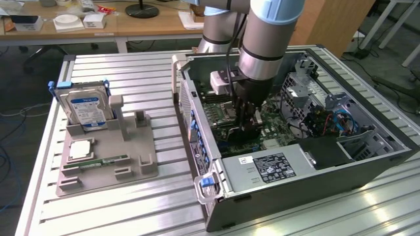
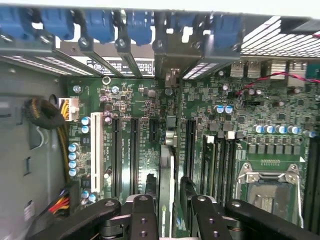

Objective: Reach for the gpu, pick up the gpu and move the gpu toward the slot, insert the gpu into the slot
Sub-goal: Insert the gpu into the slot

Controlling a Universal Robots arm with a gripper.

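Observation:
My gripper [image 1: 247, 129] is low inside the open computer case [image 1: 367, 162], just above the green motherboard [image 2: 250, 125]. It is shut on the gpu [image 2: 167, 175], which the wrist view shows edge-on as a thin card running between the two fingers [image 2: 144, 216]. The card's metal end bracket [image 2: 170, 62] reaches the row of rear expansion openings. The gpu stands upright over the slot area [image 2: 172, 135], between the long black slots [image 2: 134, 150]; whether it is seated I cannot tell. In the exterior view the gpu [image 1: 248, 132] looks like a dark shape below the fingers.
A grey parts holder [image 1: 108, 162] sits at the exterior view's left, carrying the blue-labelled hard drive [image 1: 85, 107], a processor [image 1: 78, 149] and a memory stick [image 1: 95, 162]. Inside the case are the processor socket [image 2: 270, 187], a white slot [image 2: 95, 145], cables [image 2: 45, 117] and the power supply [image 1: 276, 166].

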